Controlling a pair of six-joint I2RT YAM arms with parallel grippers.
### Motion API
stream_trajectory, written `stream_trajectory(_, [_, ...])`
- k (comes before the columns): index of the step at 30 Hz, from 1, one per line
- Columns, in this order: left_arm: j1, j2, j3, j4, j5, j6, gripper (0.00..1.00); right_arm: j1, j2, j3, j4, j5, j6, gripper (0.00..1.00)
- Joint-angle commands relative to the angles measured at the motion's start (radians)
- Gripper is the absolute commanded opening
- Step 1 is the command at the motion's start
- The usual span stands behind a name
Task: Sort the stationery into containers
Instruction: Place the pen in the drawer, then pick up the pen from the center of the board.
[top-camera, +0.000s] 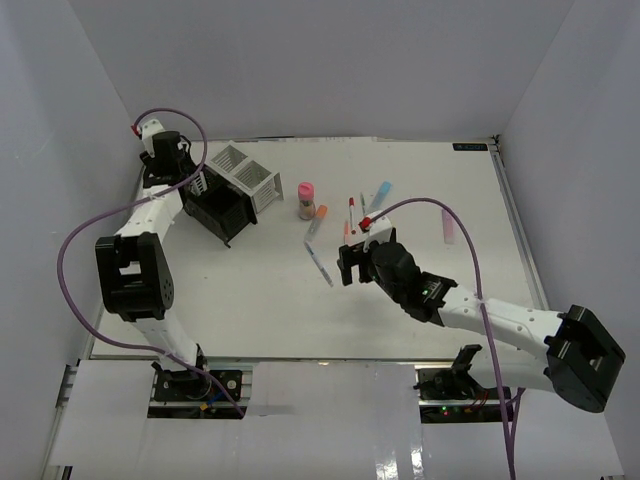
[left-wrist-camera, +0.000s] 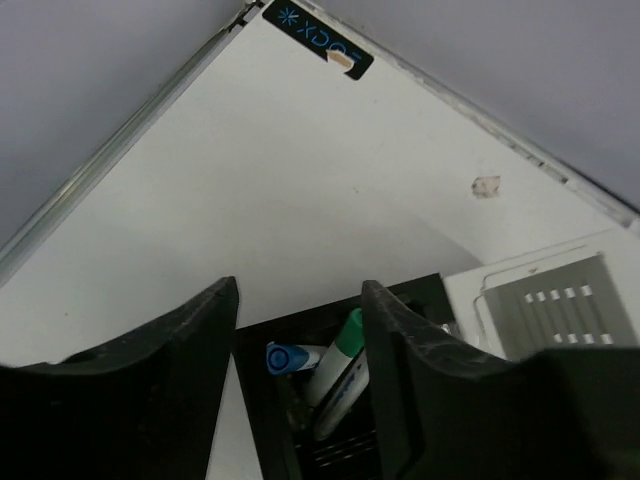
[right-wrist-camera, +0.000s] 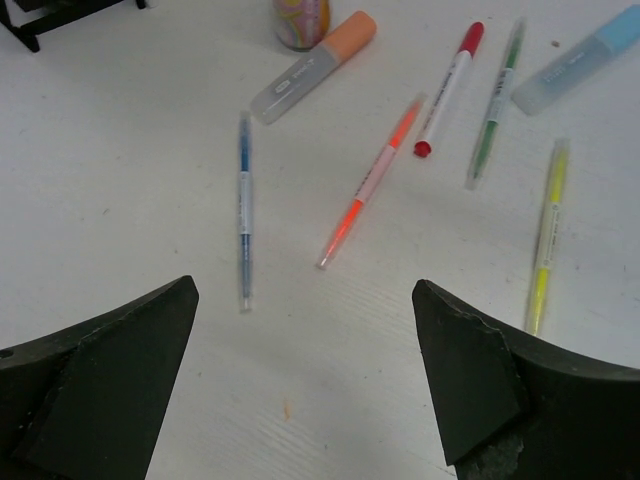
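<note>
My left gripper (left-wrist-camera: 300, 290) is open and empty, hovering over the black mesh container (top-camera: 222, 212). In the left wrist view a green-capped marker (left-wrist-camera: 342, 358) and a blue-capped marker (left-wrist-camera: 290, 357) lie inside it. Two white mesh containers (top-camera: 246, 171) stand just behind it. My right gripper (right-wrist-camera: 305, 290) is open and empty above the table, just short of a blue pen (right-wrist-camera: 244, 205) and an orange pen (right-wrist-camera: 370, 185). Beyond lie a red pen (right-wrist-camera: 450, 90), a green pen (right-wrist-camera: 493, 110), a yellow pen (right-wrist-camera: 545, 235), an orange-capped grey marker (right-wrist-camera: 310, 65) and a light-blue block (right-wrist-camera: 580, 60).
A pink-capped cylinder (top-camera: 306, 200) stands upright left of the pens. A lilac block (top-camera: 448, 225) lies apart at the right. The white table (top-camera: 280, 310) is walled in on three sides. A purple cable arcs over each arm.
</note>
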Motion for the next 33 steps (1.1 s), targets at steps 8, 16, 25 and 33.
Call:
stream_trajectory(8, [0.0,-0.214,0.053,-0.236,0.254,-0.043,0.98,-0.192,0.21,0.189,-0.111,-0.003,0.123,0.88])
stream_trajectory(16, [0.0,-0.528,-0.223,-0.293,0.54,-0.066,0.98,-0.258,0.483,0.413,-0.17,-0.001,0.121,0.63])
stream_trajectory(25, [-0.006,-0.687,-0.462,-0.187,0.604,-0.078,0.98,-0.298,0.736,0.628,-0.233,0.012,0.108,0.52])
stream_trajectory(33, [-0.006,-0.677,-0.461,-0.186,0.643,-0.094,0.98,-0.326,0.819,0.68,-0.233,-0.017,0.108,0.45])
